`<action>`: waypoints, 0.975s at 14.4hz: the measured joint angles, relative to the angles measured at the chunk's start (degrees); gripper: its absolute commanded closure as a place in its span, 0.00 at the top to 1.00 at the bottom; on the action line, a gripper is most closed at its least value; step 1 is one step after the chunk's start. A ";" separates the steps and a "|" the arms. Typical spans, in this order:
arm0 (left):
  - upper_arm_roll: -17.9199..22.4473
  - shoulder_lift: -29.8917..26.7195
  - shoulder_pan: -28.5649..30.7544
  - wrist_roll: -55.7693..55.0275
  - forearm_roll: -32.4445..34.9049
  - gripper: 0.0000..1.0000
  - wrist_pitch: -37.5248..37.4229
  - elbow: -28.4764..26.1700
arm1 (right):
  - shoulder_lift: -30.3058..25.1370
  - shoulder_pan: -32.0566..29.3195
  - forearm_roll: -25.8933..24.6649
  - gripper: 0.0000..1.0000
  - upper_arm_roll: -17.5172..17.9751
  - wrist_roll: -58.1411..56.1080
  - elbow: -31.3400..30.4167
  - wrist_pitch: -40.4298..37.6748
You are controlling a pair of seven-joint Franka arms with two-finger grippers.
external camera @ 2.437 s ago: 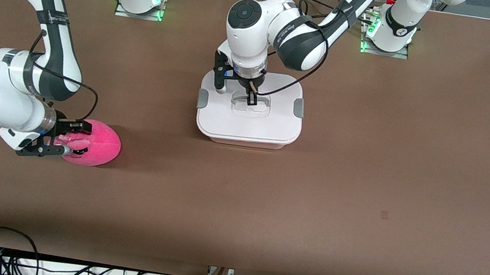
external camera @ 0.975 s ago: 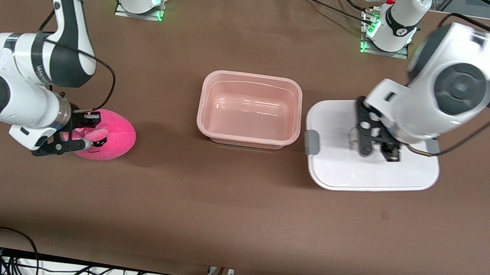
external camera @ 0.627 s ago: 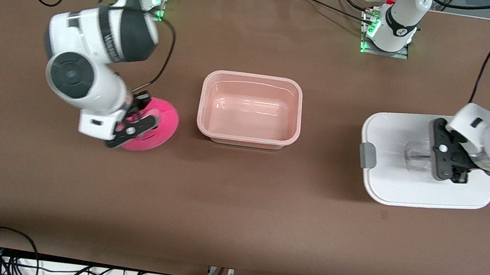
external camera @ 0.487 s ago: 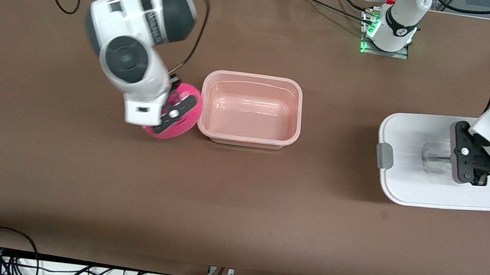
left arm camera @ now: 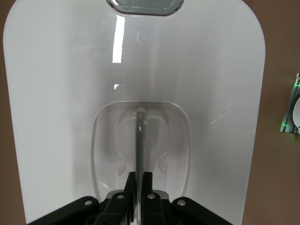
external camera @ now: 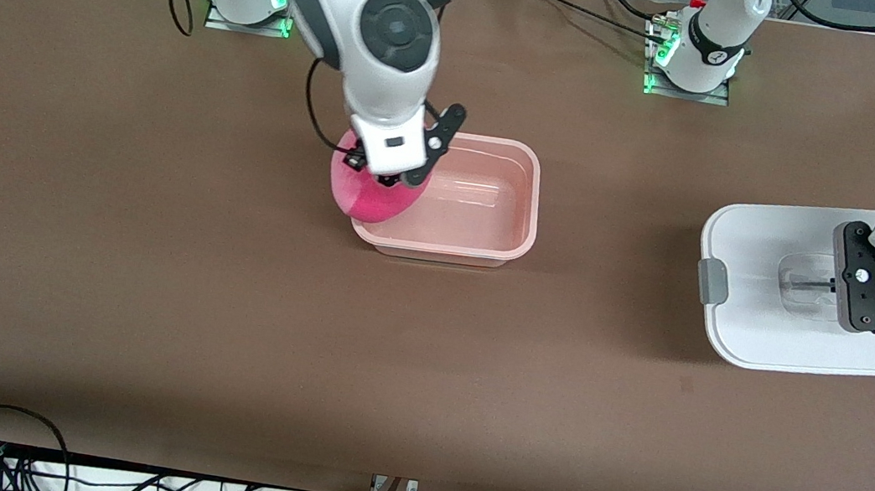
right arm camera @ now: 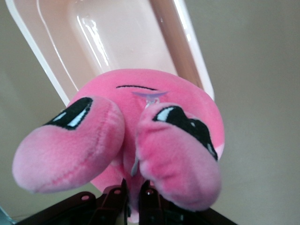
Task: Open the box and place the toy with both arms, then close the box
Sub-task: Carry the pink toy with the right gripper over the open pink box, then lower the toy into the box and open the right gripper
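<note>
On the brown table (external camera: 145, 283), the right gripper (external camera: 396, 177) pinches the hot-pink plush toy (external camera: 372, 195) over the translucent pink box base's (external camera: 520, 231) rim; released here, it could tip outside. The left gripper (external camera: 864, 312), clamped on the white lid's (external camera: 739, 327) handle, waits.

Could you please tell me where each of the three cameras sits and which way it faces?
Front view: high across the table, facing both arms; shows the right gripper holding the toy over the box base, the left gripper on the lid.
Left wrist view: looks down its black fingers onto the lid.
Right wrist view: looks past the toy into the box base.
Each wrist view shares its held thing with the front view.
</note>
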 measured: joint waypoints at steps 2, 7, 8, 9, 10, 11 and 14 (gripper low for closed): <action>0.00 0.04 0.13 0.00 0.02 0.00 0.00 0.00 | 1.87 3.05 -2.16 0.00 0.02 0.01 0.72 0.24; -0.01 0.15 0.34 0.01 0.02 0.00 0.00 0.00 | 5.34 4.38 -3.95 0.00 -0.43 0.09 1.19 1.84; -0.03 0.17 0.34 0.01 0.02 0.00 0.00 0.00 | 6.13 4.31 -4.32 0.00 -0.53 0.09 1.20 2.32; -0.05 0.19 0.34 0.01 0.02 0.00 0.00 0.00 | 7.12 4.34 -4.76 0.00 -0.55 0.21 1.20 3.04; -0.05 0.19 0.34 0.01 0.02 0.00 0.00 0.00 | 8.24 4.51 -5.11 0.00 -0.53 0.82 1.19 4.03; -0.05 0.19 0.34 0.01 0.02 0.00 0.00 0.00 | 9.37 4.78 -5.46 0.00 -0.49 1.63 1.20 4.98; -0.06 0.20 0.34 0.01 0.02 0.00 0.00 0.00 | 12.38 5.80 -6.02 0.00 -0.46 3.68 1.24 7.84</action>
